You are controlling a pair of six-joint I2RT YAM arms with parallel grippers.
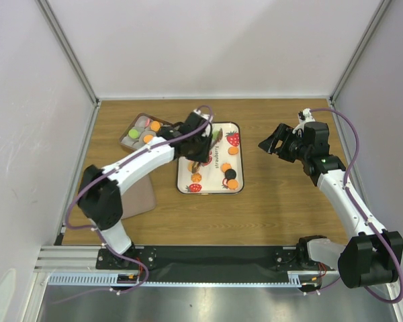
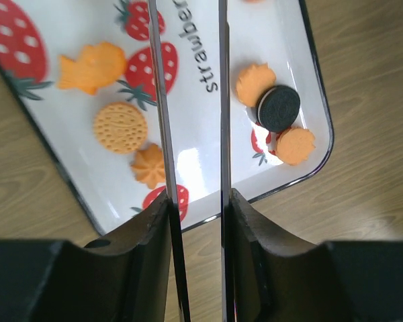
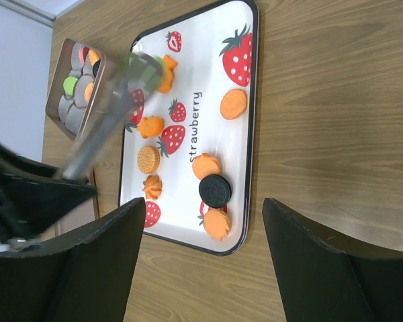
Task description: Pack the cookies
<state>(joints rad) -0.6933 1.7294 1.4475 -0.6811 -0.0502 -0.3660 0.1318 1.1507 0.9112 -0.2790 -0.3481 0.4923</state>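
Several cookies lie on a white strawberry-print tray (image 1: pixel 211 184): a black one (image 2: pixel 279 107), a round orange biscuit (image 2: pixel 119 126), an orange flower shape (image 2: pixel 149 166) and others (image 3: pixel 234 104). More cookies, green and orange, sit in paper cups in a box (image 1: pixel 125 134) at the back left. My left gripper (image 2: pixel 195 194) hangs over the tray, shut on metal tongs (image 2: pixel 158 100). The two blades stand apart with nothing between them, and their tip (image 3: pixel 146 64) hovers by an orange cookie (image 3: pixel 165 72). My right gripper (image 1: pixel 277 142) hangs open to the right of the tray, holding nothing.
A brown flat lid (image 1: pixel 140 198) lies on the wooden table by the left arm's base. White walls close in the back and both sides. Bare wood (image 1: pixel 282 201) stretches right of the tray.
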